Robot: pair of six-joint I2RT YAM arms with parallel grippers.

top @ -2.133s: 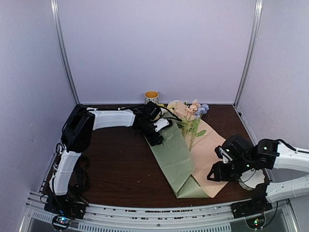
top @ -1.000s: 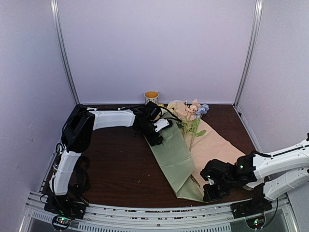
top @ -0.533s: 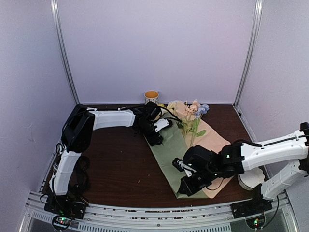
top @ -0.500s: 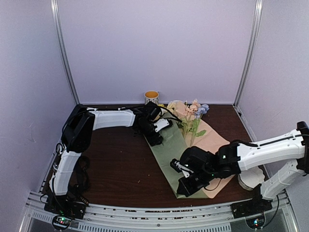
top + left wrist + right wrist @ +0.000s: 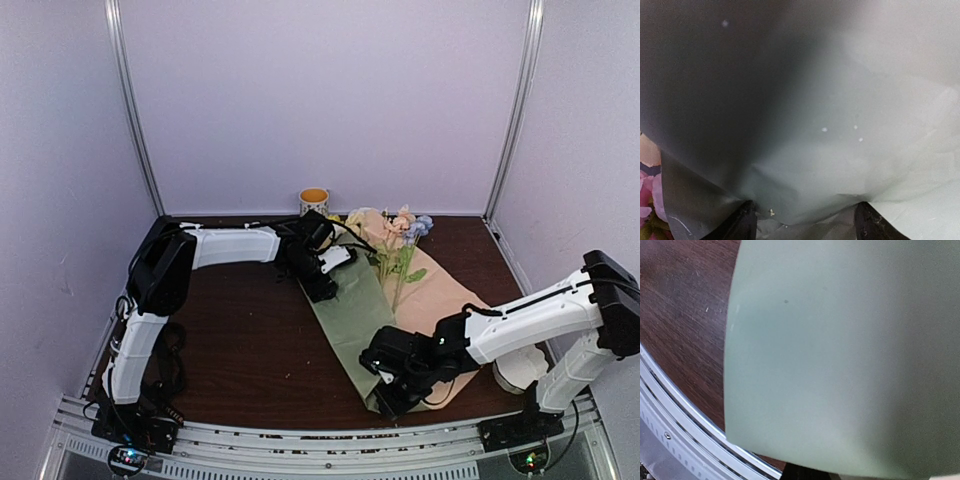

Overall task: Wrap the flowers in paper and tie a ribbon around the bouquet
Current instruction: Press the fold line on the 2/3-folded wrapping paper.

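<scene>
Wrapping in hand. Left gripper (image 5: 325, 285), fingers spread wide, sits at the paper's (image 5: 355, 320) 11 o'clock edge. Right gripper (image 5: 388, 398), closed, at its 6 o'clock end, grip unconfirmed. Next: fold across the flowers (image 5: 400, 235).

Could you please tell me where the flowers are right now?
In the top view the flowers lie right of centre near the back wall, on the peach face of the paper, just right of the small cup.

Dark wooden table (image 5: 240, 340) carries the paper (image 5: 352, 312) (green flap folded over peach) and a cup (image 5: 313, 201) at back.
</scene>
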